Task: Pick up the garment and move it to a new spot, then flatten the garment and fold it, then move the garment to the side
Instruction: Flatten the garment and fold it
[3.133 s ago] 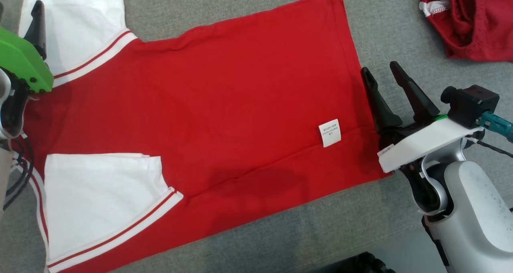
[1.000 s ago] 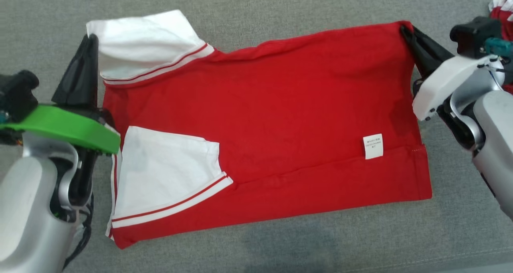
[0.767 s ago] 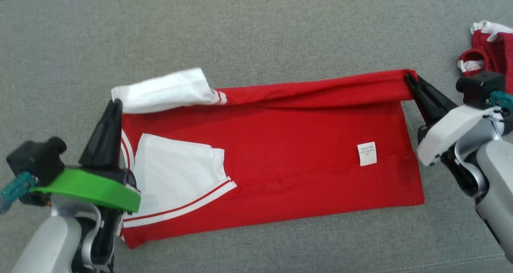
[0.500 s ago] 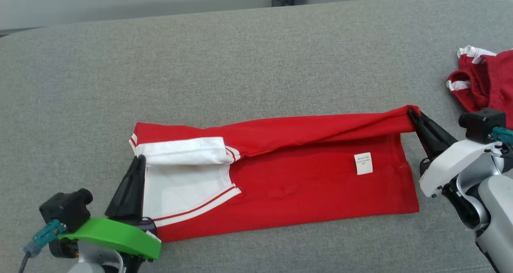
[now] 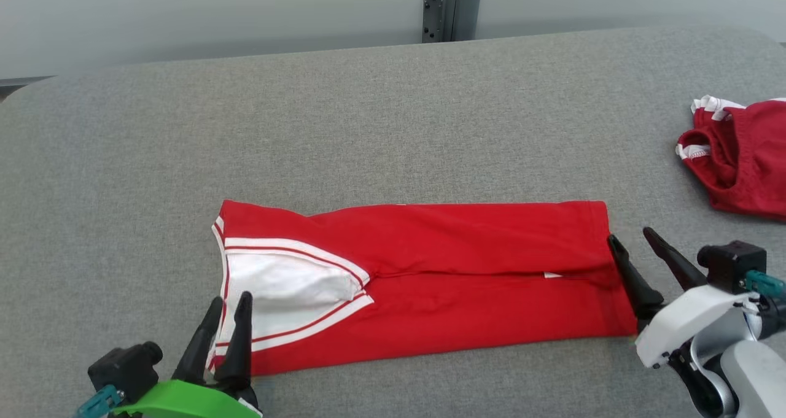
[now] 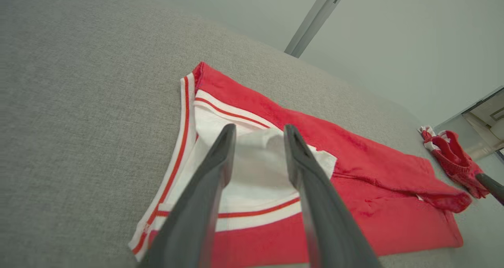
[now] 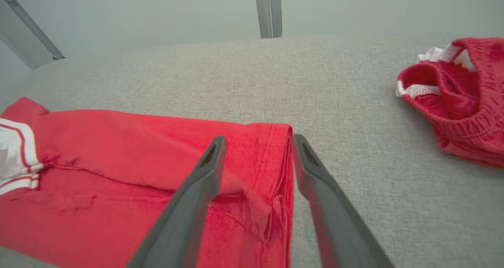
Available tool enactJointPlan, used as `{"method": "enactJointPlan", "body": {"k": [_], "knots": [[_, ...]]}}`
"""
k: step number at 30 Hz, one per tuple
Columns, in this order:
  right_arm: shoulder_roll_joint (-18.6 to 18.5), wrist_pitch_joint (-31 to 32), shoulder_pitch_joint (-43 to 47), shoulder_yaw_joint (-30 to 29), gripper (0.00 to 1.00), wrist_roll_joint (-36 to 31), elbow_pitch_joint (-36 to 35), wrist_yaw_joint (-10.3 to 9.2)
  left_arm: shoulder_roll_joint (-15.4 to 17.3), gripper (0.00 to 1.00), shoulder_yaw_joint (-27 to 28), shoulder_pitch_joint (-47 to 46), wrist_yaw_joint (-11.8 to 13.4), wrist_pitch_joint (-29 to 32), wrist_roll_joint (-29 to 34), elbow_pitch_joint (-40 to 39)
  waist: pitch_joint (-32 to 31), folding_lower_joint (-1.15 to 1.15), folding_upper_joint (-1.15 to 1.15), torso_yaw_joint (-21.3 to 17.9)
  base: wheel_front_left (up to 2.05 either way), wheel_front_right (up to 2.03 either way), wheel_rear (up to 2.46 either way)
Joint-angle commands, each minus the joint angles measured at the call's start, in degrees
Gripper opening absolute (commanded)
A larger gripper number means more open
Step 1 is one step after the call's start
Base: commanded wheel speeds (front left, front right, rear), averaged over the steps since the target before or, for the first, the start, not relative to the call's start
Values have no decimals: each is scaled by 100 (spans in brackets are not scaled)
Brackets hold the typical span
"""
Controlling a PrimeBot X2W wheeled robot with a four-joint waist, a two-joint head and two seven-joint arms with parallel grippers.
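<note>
The red shirt with white sleeves (image 5: pixel 460 283) lies folded in a long strip on the flat grey cloth top (image 5: pixel 368 129). The left gripper (image 5: pixel 231 298) has its jaws spread apart, and the white sleeve end of the shirt sits between them. The right gripper (image 5: pixel 627 234) has its jaws spread wide too, with the shirt's stitched hem edge between them. A crumpled red cloth with white trim (image 5: pixel 743 160) lies well off to the right of those jaws
</note>
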Motion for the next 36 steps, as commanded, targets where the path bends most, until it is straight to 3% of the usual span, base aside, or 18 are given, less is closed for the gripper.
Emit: {"method": "enactJointPlan", "body": {"k": [1, 9, 18, 29, 36], "knots": [[25, -103, 203, -84, 100, -104, 31, -10, -24, 100, 43, 164, -35, -62, -82, -21, -54, 1, 0, -23, 0, 0, 0], [438, -370, 909, -655, 100, -174, 64, -10, -61, 100, 276, 648, 40, -246, -19, -203, -234, 1, 0, -94, 0, 0, 0], [633, 23, 491, -914, 100, -497, 234, -9, -205, 100, 145, 321, 142, -291, 442, -127, -324, 1, 0, -54, 0, 0, 0], [867, 557, -511, -819, 100, -744, 1495, -9, -331, 100, 52, 20, 64, -315, 684, 77, -185, 1, 0, 271, 0, 0, 0], [827, 741, -587, -740, 100, -802, 2085, -9, -414, 100, 117, 5, 35, -328, 648, 135, -139, 1, 0, 386, 0, 0, 0]]}}
